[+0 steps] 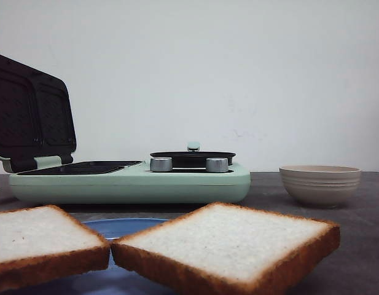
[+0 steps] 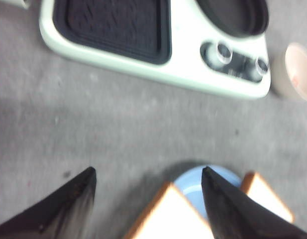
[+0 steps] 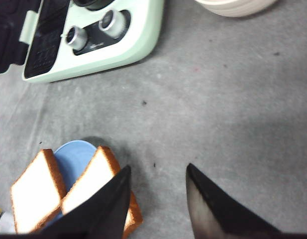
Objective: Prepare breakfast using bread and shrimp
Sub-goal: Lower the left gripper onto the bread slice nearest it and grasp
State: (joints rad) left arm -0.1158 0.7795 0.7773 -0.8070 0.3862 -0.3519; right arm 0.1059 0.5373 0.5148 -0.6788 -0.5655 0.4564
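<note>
Two square white bread slices, pale crumb, golden-brown crust: left slice (image 1: 39,243), right slice (image 1: 229,246), side by side over a round blue plate (image 1: 125,226), edges overhanging it. Plate sits on the grey table (image 1: 361,246). Left gripper (image 2: 148,209) open, fingers spread above the left slice and plate. Right gripper (image 3: 155,199) open, above bare table just beside the right slice. Farther back, mint-green sandwich maker (image 1: 131,181), lid up, black plates, two silver knobs. Beige ribbed bowl (image 1: 320,184) right of it.

Grey table (image 1: 367,246) (speckled) under sandwich maker (image 1: 131,181), bowl (image 1: 319,184), blue plate (image 1: 125,226)
</note>
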